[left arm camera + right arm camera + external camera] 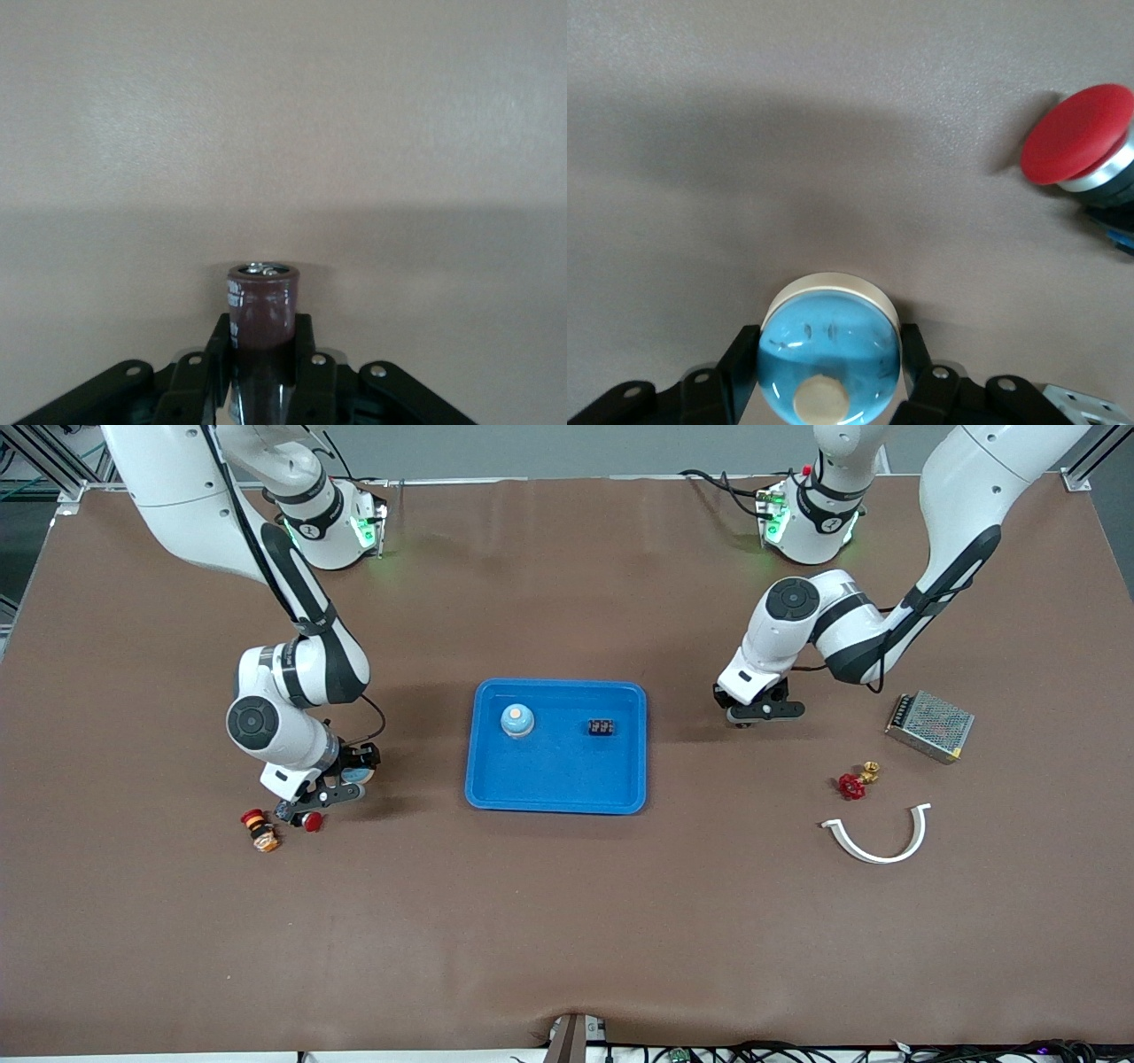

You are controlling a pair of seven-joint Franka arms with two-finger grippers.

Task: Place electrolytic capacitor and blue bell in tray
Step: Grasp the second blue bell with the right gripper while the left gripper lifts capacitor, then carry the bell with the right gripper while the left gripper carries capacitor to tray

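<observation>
My left gripper [261,335] is shut on a dark brown electrolytic capacitor [261,301] with a silver top. It hangs low over the bare mat [753,717], between the tray and the left arm's end of the table. The blue bell [829,350], a glossy blue dome on a cream base, sits between the fingers of my right gripper [829,354], which press on both of its sides. That gripper [341,784] is down at the mat toward the right arm's end. The bright-blue tray [556,793] lies in the middle between both grippers.
In the tray lie a second blue domed bell [517,720] and a small dark part [601,727]. A red push button [1079,135] lies close to the right gripper, with an orange-and-red button [260,830] beside it. A metal box [929,725], red valve [853,785] and white curved piece [877,841] lie toward the left arm's end.
</observation>
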